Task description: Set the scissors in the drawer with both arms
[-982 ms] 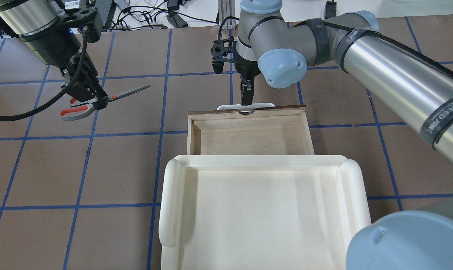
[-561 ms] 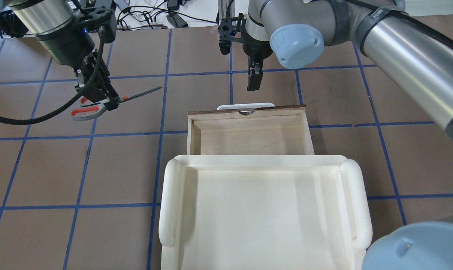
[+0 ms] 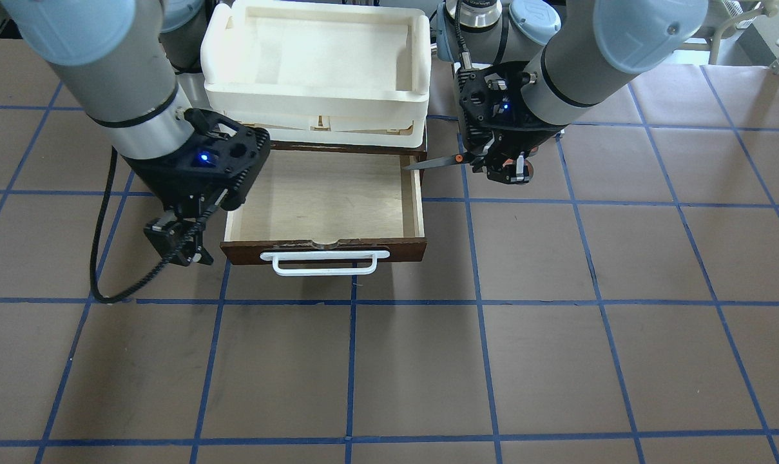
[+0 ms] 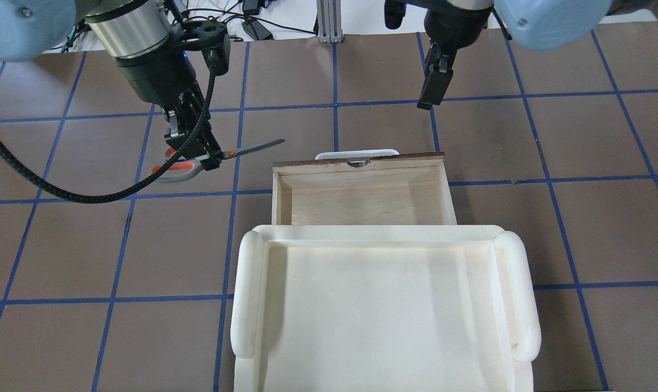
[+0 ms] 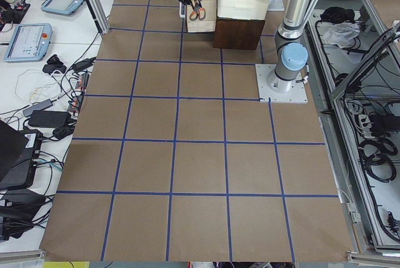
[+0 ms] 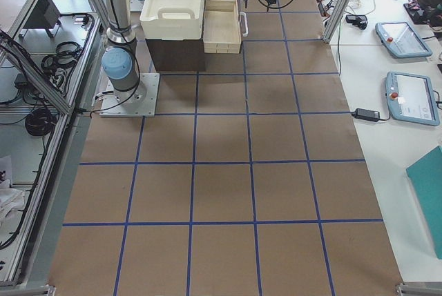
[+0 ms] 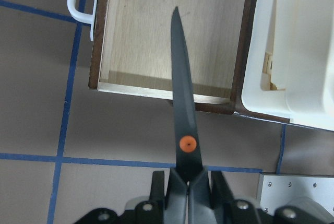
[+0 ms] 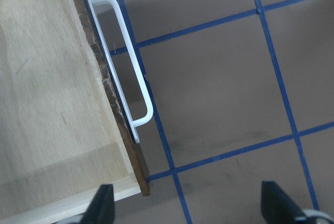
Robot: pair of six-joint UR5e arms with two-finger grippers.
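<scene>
Scissors (image 4: 241, 150) sit clamped in the left end effector (image 4: 201, 155), upper left of the overhead frame; the right end effector (image 4: 430, 95), upper right, stands spread apart.

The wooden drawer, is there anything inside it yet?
Nothing visible: the drawer's pale floor is bare. Its back part lies hidden under the white tray. The scissors are not in it; the left gripper holds them up.

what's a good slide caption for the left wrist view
Left gripper holds closed scissors, blades pointing over the open drawer
</scene>
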